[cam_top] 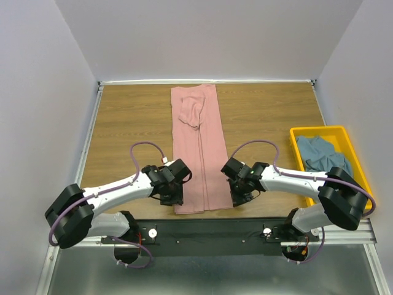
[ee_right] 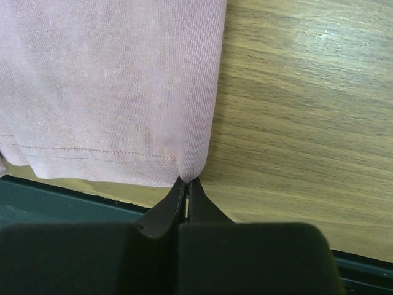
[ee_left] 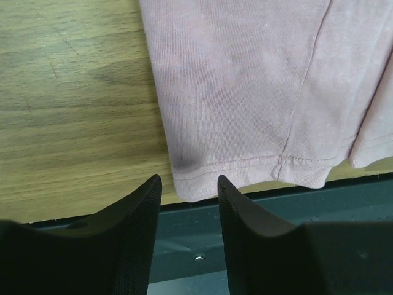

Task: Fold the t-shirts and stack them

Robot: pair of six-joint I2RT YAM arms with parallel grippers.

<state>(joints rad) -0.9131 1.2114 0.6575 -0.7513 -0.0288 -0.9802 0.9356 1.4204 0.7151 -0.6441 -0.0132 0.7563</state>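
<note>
My right gripper [ee_right: 186,184] pinches the pink t-shirt [cam_top: 198,147] hem corner at the tabletop [cam_top: 135,117] near edge, left gripper [ee_left: 189,179] gapes at the other.

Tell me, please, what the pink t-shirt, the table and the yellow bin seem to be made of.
The pink t-shirt: soft knit cloth, matte; fine ribs and a stitched hem show. The table: wood or wood-look laminate, faint sheen; grain lines. The yellow bin: probably plastic; smooth, rigid rim.

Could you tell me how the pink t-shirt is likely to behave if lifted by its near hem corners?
The pink t-shirt will probably drape limply: it is thin knit, bunched at its far end. It looks light, so the right hand's corner pinch should hold. Its folded layers may slide apart.
</note>
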